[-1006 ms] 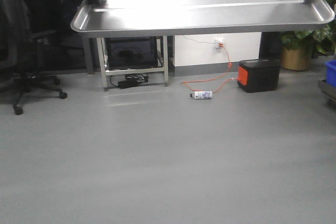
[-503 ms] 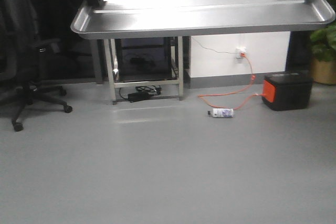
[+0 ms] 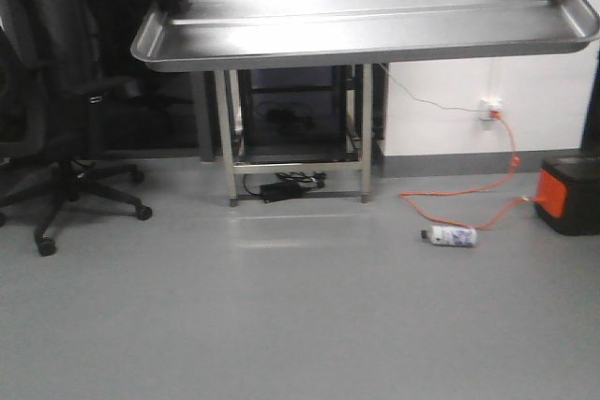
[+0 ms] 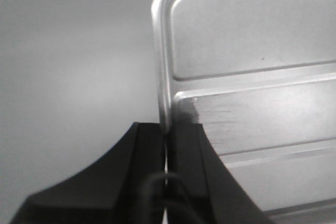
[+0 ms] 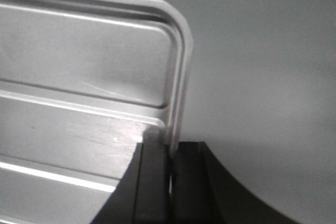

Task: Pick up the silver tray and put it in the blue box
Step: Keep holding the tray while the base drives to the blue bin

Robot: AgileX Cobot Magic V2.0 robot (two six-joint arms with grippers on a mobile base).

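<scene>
Silver tray point(image 3: 366, 21) held level high above the floor point(image 3: 300, 325), left fingers point(image 4: 149, 150) and right fingers point(image 5: 152, 177) each pinched shut on only a thin end rim; sway or uneven pull could slip it free; blue box unseen.

The grey floor point(image 3: 300, 325) lies open across the whole foreground beneath the tray point(image 3: 366, 25). To your left an office chair point(image 3: 70, 180) stands on it. Straight ahead a metal stand point(image 3: 367, 138) blocks the wall. To your right lie a bottle point(image 3: 452, 236), an orange cable point(image 3: 514, 147) and a black box point(image 3: 572, 196).
</scene>
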